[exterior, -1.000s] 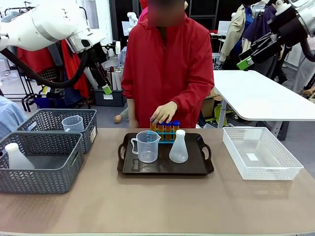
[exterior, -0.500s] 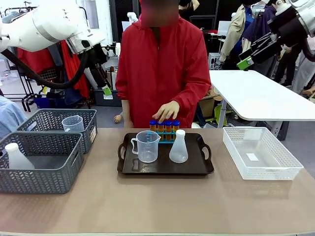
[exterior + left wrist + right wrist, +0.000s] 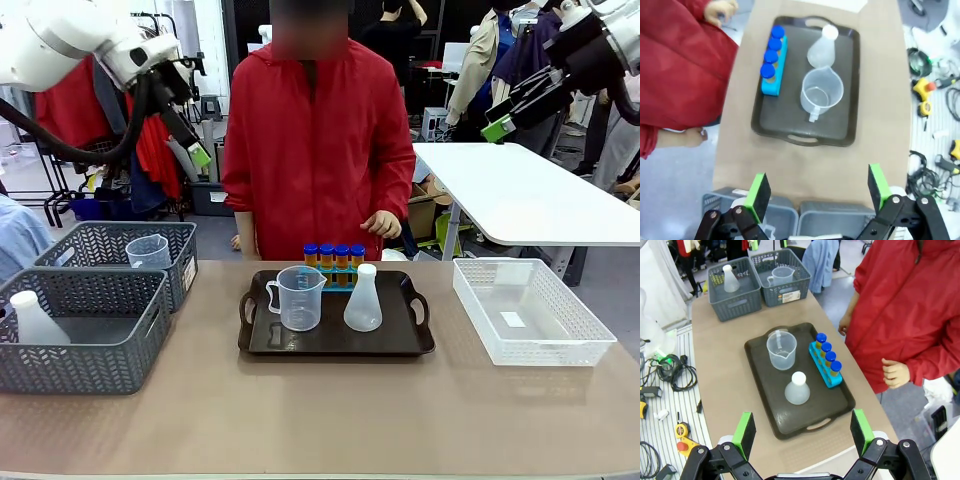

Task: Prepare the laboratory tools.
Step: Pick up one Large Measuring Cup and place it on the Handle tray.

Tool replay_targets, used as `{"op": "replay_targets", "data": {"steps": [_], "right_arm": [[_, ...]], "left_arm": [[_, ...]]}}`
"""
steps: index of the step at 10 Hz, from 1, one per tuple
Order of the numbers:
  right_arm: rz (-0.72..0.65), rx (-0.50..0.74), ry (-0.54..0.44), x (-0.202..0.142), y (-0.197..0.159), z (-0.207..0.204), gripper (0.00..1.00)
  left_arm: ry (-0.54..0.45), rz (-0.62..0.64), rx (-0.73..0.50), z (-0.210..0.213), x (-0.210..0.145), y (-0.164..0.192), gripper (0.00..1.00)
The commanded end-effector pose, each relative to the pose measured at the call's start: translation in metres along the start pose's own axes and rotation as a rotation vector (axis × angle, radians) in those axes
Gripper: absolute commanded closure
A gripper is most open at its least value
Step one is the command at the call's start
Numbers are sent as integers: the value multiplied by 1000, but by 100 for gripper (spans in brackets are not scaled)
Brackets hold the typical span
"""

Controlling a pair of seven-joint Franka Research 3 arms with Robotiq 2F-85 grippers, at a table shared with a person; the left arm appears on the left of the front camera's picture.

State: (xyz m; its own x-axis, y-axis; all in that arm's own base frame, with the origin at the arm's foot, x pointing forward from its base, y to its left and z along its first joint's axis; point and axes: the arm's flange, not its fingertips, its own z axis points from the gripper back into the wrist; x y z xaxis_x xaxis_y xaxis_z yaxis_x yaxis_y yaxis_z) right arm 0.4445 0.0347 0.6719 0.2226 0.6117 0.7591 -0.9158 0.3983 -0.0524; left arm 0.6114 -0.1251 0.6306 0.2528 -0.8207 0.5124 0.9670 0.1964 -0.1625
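front view has the dark tray (image 3: pixel 420 345) in the middle of the table with the measuring beaker (image 3: pixel 298 298) at its left, the conical flask (image 3: pixel 362 300) just beside it on the right, and the blue-capped tubes (image 3: pixel 333 262) in a blue rack (image 3: pixel 337 281) along the far edge, nearest the person. the person's hand (image 3: pixel 383 223) hangs above and behind the rack, apart from it.

left gripper (image 3: pixel 816 191) hovers high over the left side of the table, jaws spread wide and empty; right gripper (image 3: pixel 802 431) is likewise spread wide with nothing in it, high off the tray's right end.

judging from this, no tool is gripped yet, so the step is choosing and approaching one. the beaker looks the easiest for the left arm: come straight down and pinch the rim on the side away from the handle and spout. the flask should be taken at its neck, since the sloped body would slip.

room is tight between beaker and flask, so enter from the outer sides. open table lies in front of the tray; grey baskets (image 3: pixel 85 330) bound the left, a white basket (image 3: pixel 530 312) the right. keep off the tray's raised rim and wait while the hand is close by.
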Motion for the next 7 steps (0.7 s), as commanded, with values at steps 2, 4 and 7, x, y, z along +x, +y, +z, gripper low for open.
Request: {"op": "replay_targets", "data": {"steps": [2,4,7], "right_arm": [[-1,7,-14,1,1,0,0],[-1,7,-14,1,1,0,0],[-1,7,-14,1,1,0,0]], "left_arm": [[-55,3,97,19,6,-5,0],[-68,0,124,25,7,-7,0],[-84,-4,142,32,4,-8,0]]}}
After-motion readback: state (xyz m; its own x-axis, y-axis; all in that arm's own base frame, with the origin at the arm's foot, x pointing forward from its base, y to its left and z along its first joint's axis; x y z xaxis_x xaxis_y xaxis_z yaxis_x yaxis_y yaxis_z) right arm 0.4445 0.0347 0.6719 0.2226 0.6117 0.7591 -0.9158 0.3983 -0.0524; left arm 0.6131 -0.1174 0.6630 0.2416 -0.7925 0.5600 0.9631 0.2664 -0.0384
